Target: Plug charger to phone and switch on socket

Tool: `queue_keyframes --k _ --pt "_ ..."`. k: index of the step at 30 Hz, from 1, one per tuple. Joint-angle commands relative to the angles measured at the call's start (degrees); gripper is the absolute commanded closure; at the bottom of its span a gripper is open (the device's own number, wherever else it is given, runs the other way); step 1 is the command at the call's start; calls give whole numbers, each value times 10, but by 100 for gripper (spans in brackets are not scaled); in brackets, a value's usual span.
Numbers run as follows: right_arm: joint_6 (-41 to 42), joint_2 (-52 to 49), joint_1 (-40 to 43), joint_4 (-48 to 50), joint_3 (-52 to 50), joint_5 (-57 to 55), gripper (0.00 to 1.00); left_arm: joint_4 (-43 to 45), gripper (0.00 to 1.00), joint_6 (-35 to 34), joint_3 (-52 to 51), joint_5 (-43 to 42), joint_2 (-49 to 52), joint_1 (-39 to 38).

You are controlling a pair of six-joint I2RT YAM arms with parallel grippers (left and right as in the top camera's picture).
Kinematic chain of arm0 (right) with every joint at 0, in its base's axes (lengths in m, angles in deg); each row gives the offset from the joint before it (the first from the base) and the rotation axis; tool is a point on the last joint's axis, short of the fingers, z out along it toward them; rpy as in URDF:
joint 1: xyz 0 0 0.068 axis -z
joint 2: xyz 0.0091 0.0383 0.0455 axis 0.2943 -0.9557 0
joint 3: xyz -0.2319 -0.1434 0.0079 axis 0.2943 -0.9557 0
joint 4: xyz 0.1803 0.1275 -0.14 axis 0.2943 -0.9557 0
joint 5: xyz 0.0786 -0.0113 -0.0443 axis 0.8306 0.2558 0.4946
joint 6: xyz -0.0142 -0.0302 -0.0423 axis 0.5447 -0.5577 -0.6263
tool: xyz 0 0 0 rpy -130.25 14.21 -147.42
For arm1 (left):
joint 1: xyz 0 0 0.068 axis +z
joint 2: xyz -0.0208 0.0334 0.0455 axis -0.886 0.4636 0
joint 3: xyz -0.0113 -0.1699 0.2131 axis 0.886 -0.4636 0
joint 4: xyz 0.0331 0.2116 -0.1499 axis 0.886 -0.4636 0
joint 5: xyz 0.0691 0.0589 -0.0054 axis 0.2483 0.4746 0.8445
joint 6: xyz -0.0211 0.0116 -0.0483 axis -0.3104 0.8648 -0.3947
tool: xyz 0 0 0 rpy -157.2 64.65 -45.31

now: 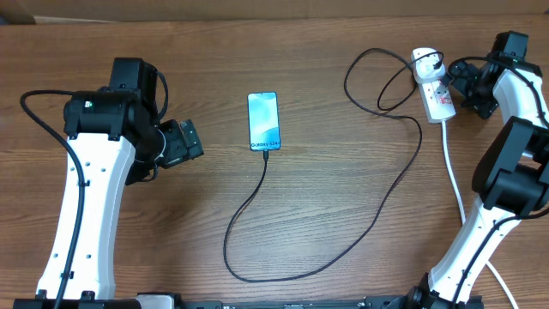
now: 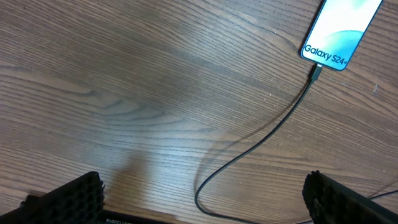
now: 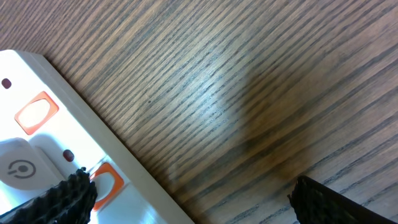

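I have both arms standing off from their targets. The left gripper [image 1: 193,140] has its jaws spread as wide as they go with nothing between them. It sits to the left of the phone [image 1: 263,120], clear of it, with bare table [image 1: 129,34] between the two. The phone lies flat, screen up, near the middle of the table. From the left wrist camera it shows in the top right corner, well ahead of the fingers [image 2: 68,199]. The charger [image 1: 377,219] has its small tip at the phone's lower edge. Its cable loops toward the near edge, swings right and climbs to the socket [image 1: 436,93] at the far right, where the black plug sits at the strip's far end. The right gripper [image 1: 455,83] is just beside the socket's right side, jaws equally wide and holding nothing. Through the right wrist camera one finger overlaps the strip's edge by an orange switch [image 3: 112,177]; I cannot tell whether it touches.
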Motion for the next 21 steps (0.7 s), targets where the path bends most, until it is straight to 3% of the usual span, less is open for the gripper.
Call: queue_keyframes --k 1,21 --pt "-6 -17 -7 -12 -4 21 0 0 0 12 -4 2 1 3" --pt "-6 -23 -7 -22 -3 23 0 5 0 12 -4 2 1 3"
